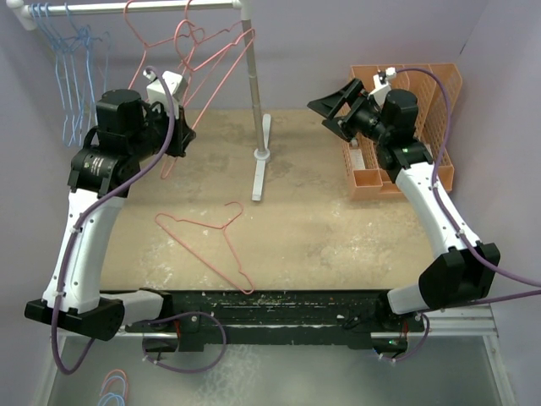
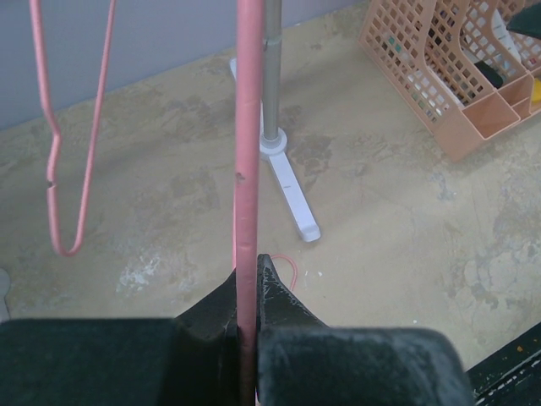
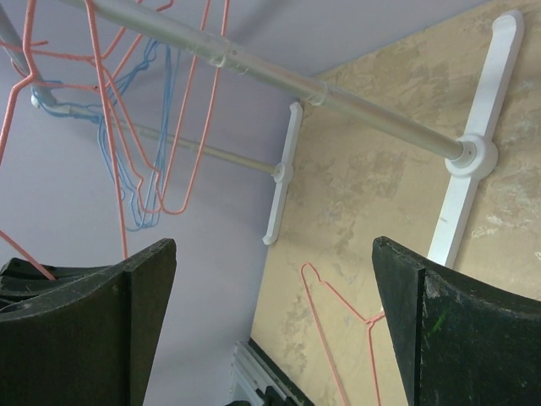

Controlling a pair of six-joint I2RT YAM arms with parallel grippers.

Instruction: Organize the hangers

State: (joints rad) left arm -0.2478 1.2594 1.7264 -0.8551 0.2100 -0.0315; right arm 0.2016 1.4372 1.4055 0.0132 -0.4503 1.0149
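My left gripper [image 1: 181, 132] is shut on the wire of a pink hanger [image 1: 221, 69], held up beside the white rack's rod. In the left wrist view the pink wire [image 2: 245, 161] runs straight up from between the closed fingertips of this gripper [image 2: 248, 272]. Its hook end lies near the rod; I cannot tell if it rests on it. Other pink hangers [image 1: 142, 35] and several light blue hangers [image 1: 72, 63] hang on the rod. One pink hanger [image 1: 215, 241] lies flat on the table, also in the right wrist view [image 3: 338, 326]. My right gripper [image 1: 336, 106] is open, empty and raised [image 3: 275, 283].
The white pole rack's post [image 1: 250, 80] and foot [image 1: 261, 169] stand mid-table at the back. An orange slotted file holder [image 1: 427, 118] stands at the right behind my right arm. Purple walls close the back and sides. A few hanger loops [image 1: 114, 389] show below the table's front left.
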